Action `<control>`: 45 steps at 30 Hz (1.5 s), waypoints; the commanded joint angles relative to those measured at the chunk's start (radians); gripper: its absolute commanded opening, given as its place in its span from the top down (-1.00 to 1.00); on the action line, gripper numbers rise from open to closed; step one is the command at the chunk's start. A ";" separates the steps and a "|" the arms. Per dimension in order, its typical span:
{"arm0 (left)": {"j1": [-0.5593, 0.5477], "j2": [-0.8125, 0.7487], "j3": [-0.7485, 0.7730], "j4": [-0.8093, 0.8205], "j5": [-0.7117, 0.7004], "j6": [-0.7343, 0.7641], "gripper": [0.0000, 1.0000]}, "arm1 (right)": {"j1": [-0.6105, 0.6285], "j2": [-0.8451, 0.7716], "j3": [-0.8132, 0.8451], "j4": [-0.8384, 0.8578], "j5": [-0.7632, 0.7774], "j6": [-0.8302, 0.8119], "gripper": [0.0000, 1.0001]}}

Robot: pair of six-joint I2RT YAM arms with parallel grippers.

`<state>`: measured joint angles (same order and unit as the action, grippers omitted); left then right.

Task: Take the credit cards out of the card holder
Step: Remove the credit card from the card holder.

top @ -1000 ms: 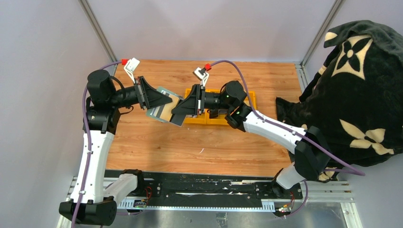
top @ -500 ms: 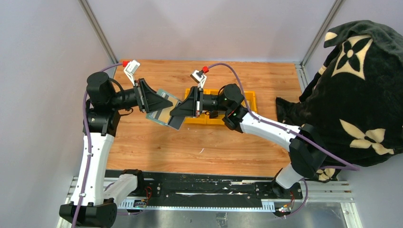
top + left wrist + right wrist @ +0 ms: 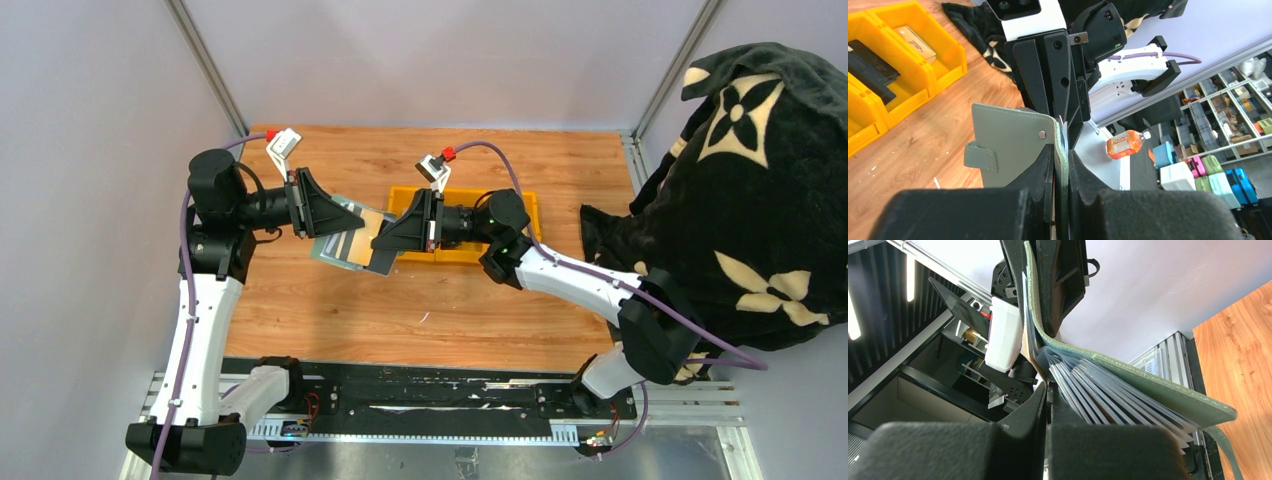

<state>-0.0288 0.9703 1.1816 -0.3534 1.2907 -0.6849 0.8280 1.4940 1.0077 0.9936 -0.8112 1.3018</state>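
The wooden worktop (image 3: 420, 300) stretched away from the arm bases, and above its middle the card holder (image 3: 1008, 140) hung in the air between both arms, clear of the wood. It looked light and soft, a limp sage-green cover bending open over fanned accordion pockets (image 3: 1098, 385), so it probably needed a firm hold near its closed edge. The credit cards (image 3: 368, 224) seemed thin, stiff and slick, best taken by an exposed edge and drawn straight along the pocket. The left pincer (image 3: 1060, 156) was nearly closed, clamping the holder's edge between its fingers. The right pincer (image 3: 1048, 396) was closed to a sliver and seemed to pinch the edge of a tan card at the pocket mouths, though the contact was partly hidden. Beyond them the yellow bin (image 3: 950, 60) sat on the worktop with a black object and a small pale box in two compartments, and farthest right lay a black patterned blanket (image 3: 760, 200)
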 commanded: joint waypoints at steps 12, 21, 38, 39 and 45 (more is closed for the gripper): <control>-0.003 -0.001 0.037 0.147 -0.010 -0.151 1.00 | 0.031 -0.002 0.011 -0.053 -0.002 -0.071 1.00; -0.003 -0.007 0.037 0.213 -0.026 -0.220 1.00 | 0.071 0.021 0.018 -0.093 0.043 -0.105 1.00; 0.000 -0.015 0.012 0.276 -0.030 -0.274 1.00 | 0.075 0.021 0.067 -0.087 0.162 -0.109 0.28; 0.000 -0.017 0.013 0.276 -0.028 -0.275 1.00 | 0.074 0.028 0.079 -0.084 0.160 -0.103 0.26; 0.000 -0.024 0.008 0.275 -0.004 -0.276 1.00 | 0.052 0.059 0.084 0.029 0.155 -0.015 0.27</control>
<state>-0.0158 0.9787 1.1824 -0.1120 1.2121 -0.9054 0.8989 1.5127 1.0679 0.9524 -0.6899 1.2308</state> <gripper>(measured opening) 0.058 0.373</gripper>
